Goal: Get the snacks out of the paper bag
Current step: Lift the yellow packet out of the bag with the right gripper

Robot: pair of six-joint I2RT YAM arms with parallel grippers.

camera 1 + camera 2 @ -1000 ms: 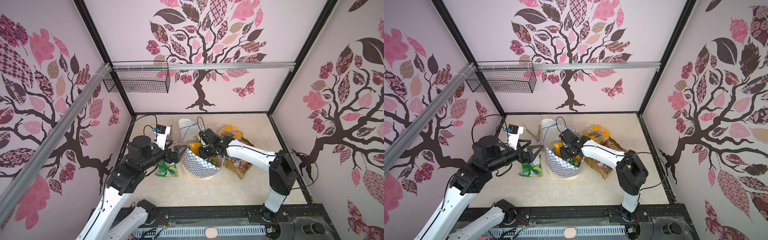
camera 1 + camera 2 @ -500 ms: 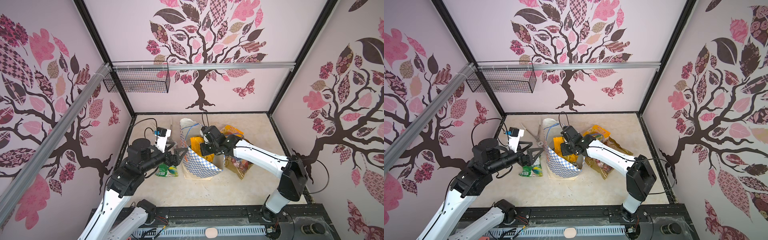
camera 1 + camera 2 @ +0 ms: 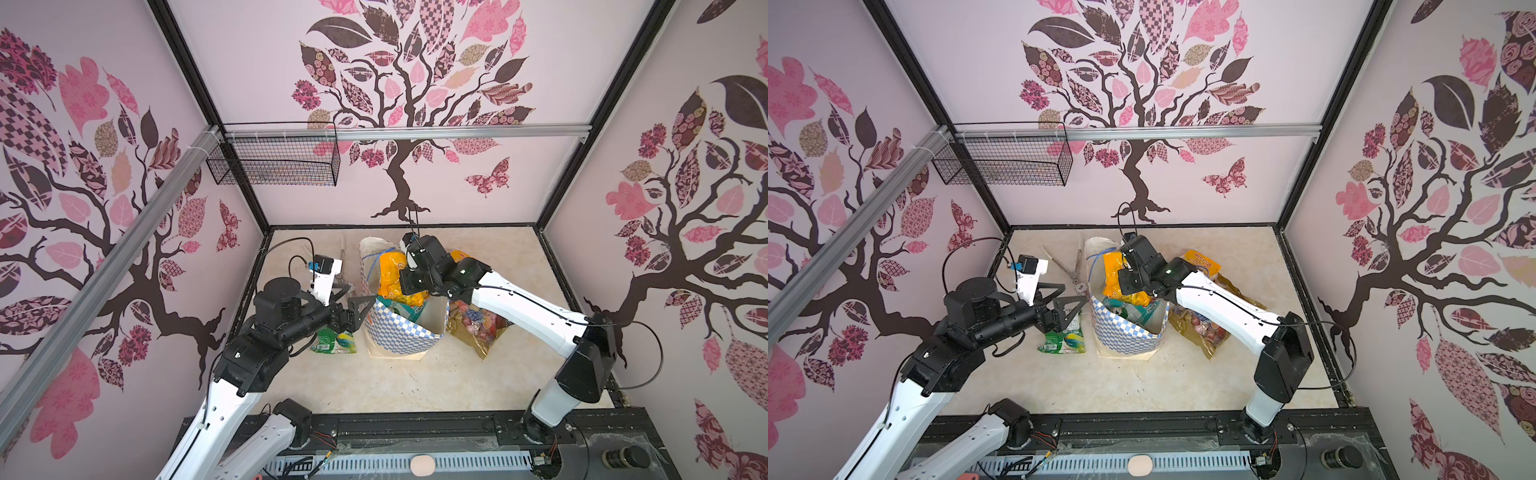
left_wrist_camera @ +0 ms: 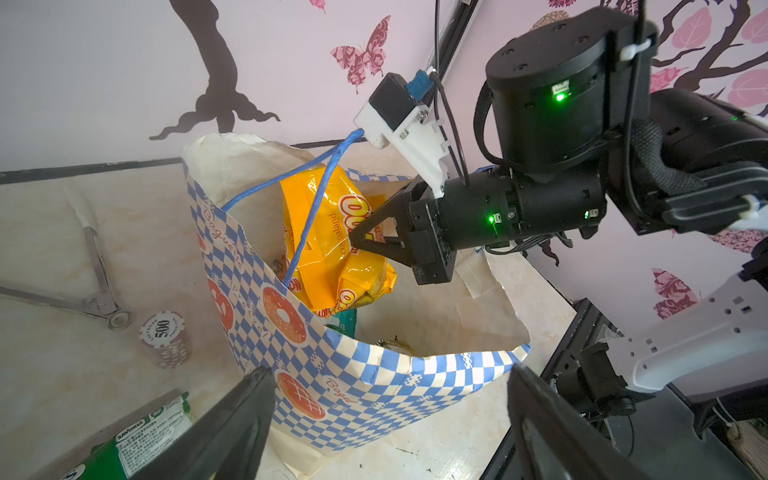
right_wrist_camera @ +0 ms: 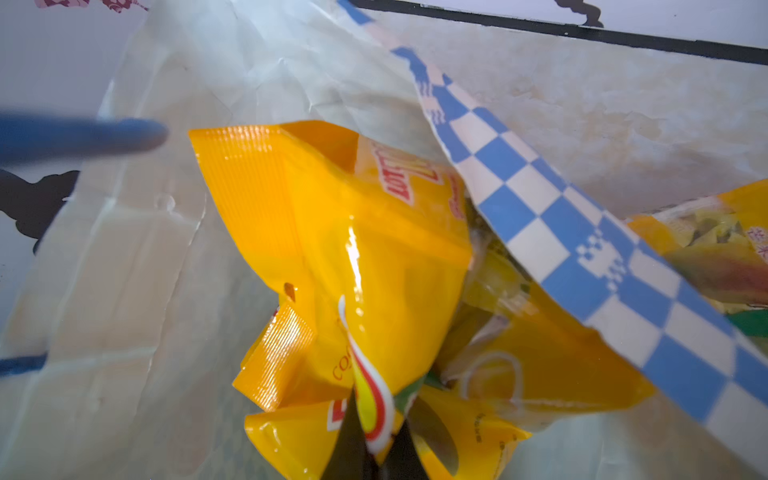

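Overhead, a pale marbled desk (image 3: pixel 415 382) sits boxed in by pink walls printed with dark trees, with one black wire basket (image 3: pixel 1005 162) hanging at the upper left. One creased, blue-and-white checked paper bag (image 3: pixel 399 332) stands at the centre of both top views with a teal packet (image 3: pixel 1133 311) inside. Three crinkly glossy packets lie outside it: a green packet (image 3: pixel 1063 336) to its left, and a gold-red packet (image 3: pixel 1200 332) and a yellow-orange packet (image 3: pixel 1202 264) to its right. Of the two tools, the right tool (image 4: pixel 357 241) is clenched on a bright yellow packet (image 3: pixel 390 274) at the bag's mouth, and the left tool (image 3: pixel 1073 293) gapes released just beside the bag's left wall.
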